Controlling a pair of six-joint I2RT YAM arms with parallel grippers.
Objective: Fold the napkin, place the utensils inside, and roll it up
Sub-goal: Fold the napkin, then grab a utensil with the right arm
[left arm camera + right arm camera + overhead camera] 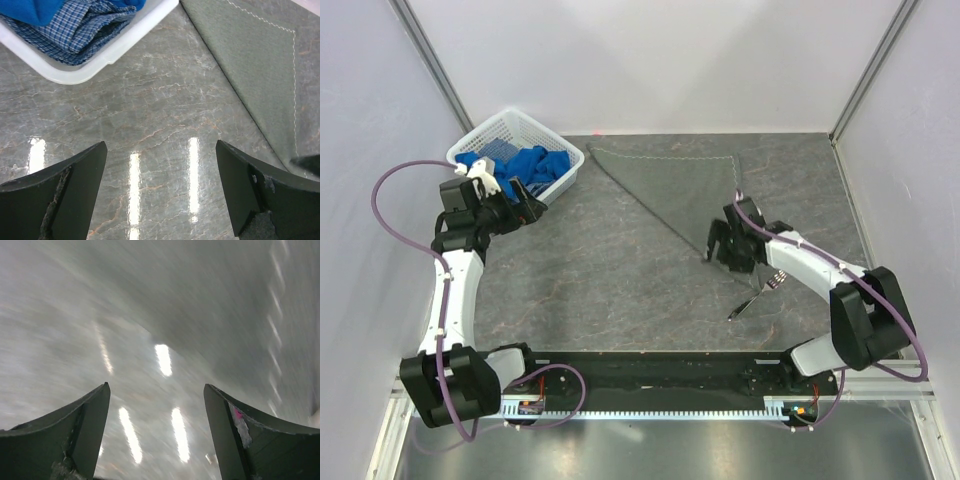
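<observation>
One napkin (685, 190), dark grey cloth with a pale stitched hem. It lies flat as a triangle at the far centre-right of the marbled tabletop (600, 300). The long unstitched edge runs from the far-left corner to a near tip, which suggests one diagonal fold is already made.
- Handling, by judgement: light, limp and thin, with little grip against the glossy surface, so it is likely to slide or bunch if pushed.
- Best taken by a corner or hem, pinched low. Rolling would want both ends held evenly.

One fork (758, 295), small, silver and slim-handled. It lies on bare tabletop just near and right of the napkin's near tip, and it is not yet on the cloth.
- Handling, by judgement: rigid, smooth and low-lying, so it is apt to slip.
- Take it across the handle, with the jaws closing square to it.

One right gripper (723, 247), above the napkin's near tip.
- The wrist view is blurred, but the fingers (75, 425) stand well apart with nothing between them.

One left gripper (525, 205), at the far left beside the basket and well apart from the fork.
- The jaws are spread wide over bare tabletop and hold nothing.
- Its wrist view shows the napkin's folded edge off to the right.

One white plastic basket (558, 143), at the far left, holding blue cloths (525, 165), one of them checked. These are not part of the task.
</observation>
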